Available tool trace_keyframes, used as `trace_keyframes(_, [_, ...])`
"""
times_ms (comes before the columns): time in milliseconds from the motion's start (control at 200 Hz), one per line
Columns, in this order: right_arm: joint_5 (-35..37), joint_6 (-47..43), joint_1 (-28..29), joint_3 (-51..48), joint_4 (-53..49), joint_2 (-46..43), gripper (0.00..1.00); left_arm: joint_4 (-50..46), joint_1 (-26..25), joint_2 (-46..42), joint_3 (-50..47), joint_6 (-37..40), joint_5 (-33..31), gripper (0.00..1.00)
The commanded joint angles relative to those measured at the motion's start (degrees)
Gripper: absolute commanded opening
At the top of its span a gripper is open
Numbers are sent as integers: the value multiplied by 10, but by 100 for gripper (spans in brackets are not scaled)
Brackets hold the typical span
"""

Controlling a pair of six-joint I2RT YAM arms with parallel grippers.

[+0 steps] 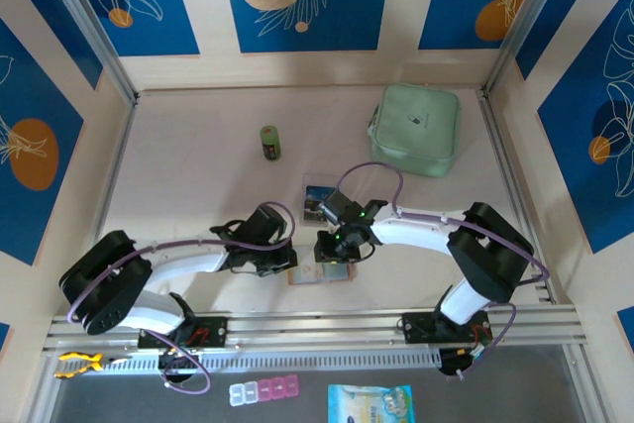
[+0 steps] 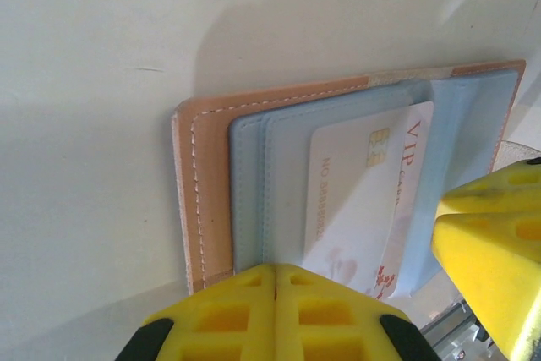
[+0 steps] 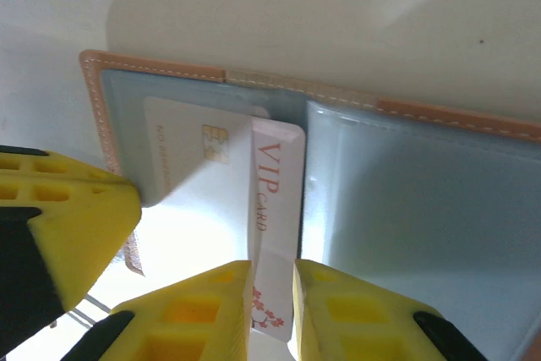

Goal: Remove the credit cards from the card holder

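- The left arm (image 1: 188,263) lay low over the table (image 1: 178,175). Its elbow was out at 9 o'clock and its forearm reached toward 3 o'clock.
- The left gripper (image 1: 280,263) sat at the 9 o'clock side of the card holder (image 1: 305,277).
- The right arm (image 1: 426,227) was folded with its elbow at 3 o'clock and its forearm running toward 9 o'clock. The right gripper (image 1: 335,253) tipped down at the holder's 1 o'clock side.
- The card holder lay open and flat near the table's 6 o'clock edge, between the two grippers. It had a stitched salmon-pink border around pale blue clear pockets.
- In the left wrist view, the left gripper's jaws were pressed together with no gap, their tips at the holder's edge beside the stitched border. Whether they bore down on it could not be told.
- A white VIP card (image 3: 275,200) with a gold chip sat in one pocket, its end reaching past the pocket's edge toward the right gripper.
- The right gripper's jaws stood a narrow gap apart at that end. The card lay flat across the gap with its face showing between the tips, not nipped between the pads.
- A clear tray with something blue and dark in it lay at the holder's 12 o'clock, apart from it.
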Motion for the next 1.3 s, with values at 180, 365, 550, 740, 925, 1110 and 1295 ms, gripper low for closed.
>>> trace_keyframes(180, [-34, 19, 3, -14, 37, 1, 26, 16, -5, 11, 22, 6, 17, 3])
trace_keyframes(365, [-44, 28, 3, -21, 59, 18, 29, 9, -7, 33, 18, 16, 9, 3])
trace_keyframes(550, [-52, 32, 4, -31, 77, 22, 29, -8, -7, 36, 11, 22, -1, 2])
trace_keyframes(740, [-58, 35, 3, -38, 90, 27, 24, -12, -7, 35, 9, 22, -4, 2])
trace_keyframes(925, [-64, 38, 2, -43, 100, 29, 19, -14, -7, 36, 12, 23, -4, 2])
trace_keyframes(1110, [-48, 33, 3, -34, 72, 35, 27, -17, -7, 33, 13, 23, -5, 2])
trace_keyframes(1295, [-6, 16, 4, -14, 7, 29, 30, -23, -7, 29, 14, 25, -8, 3])
